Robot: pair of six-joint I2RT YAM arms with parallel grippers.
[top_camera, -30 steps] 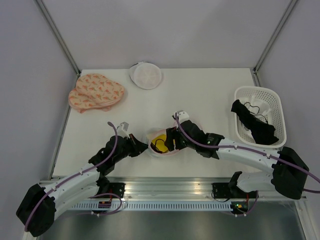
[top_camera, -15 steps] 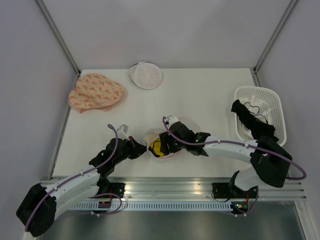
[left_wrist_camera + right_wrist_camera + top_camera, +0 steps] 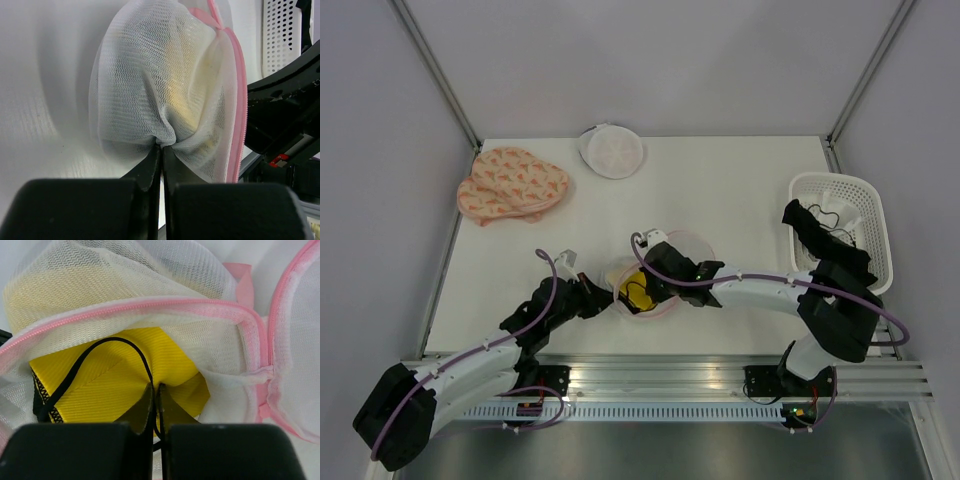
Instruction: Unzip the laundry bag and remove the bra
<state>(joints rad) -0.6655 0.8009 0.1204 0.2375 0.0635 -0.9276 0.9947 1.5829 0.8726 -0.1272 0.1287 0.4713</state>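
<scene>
The white mesh laundry bag (image 3: 665, 290) with pink zipper trim lies near the table's front, its mouth open. A yellow bra (image 3: 120, 385) with black straps shows inside the bag (image 3: 150, 295). My left gripper (image 3: 162, 147) is shut on a pinch of the bag's mesh (image 3: 150, 90) at its left side (image 3: 605, 292). My right gripper (image 3: 156, 386) reaches into the opening (image 3: 645, 280) and is shut on the bra's yellow fabric and a black strap. The pink zipper (image 3: 239, 100) runs down the bag's right edge in the left wrist view.
A white basket (image 3: 850, 190) holding dark garments (image 3: 830, 250) stands at the right edge. An orange patterned cloth (image 3: 510, 185) lies at the back left. A second white mesh bag (image 3: 611, 151) sits at the back centre.
My right gripper has moved left into the bag's mouth and closed on the yellow bra. The left gripper has kept its pinch on the mesh.
</scene>
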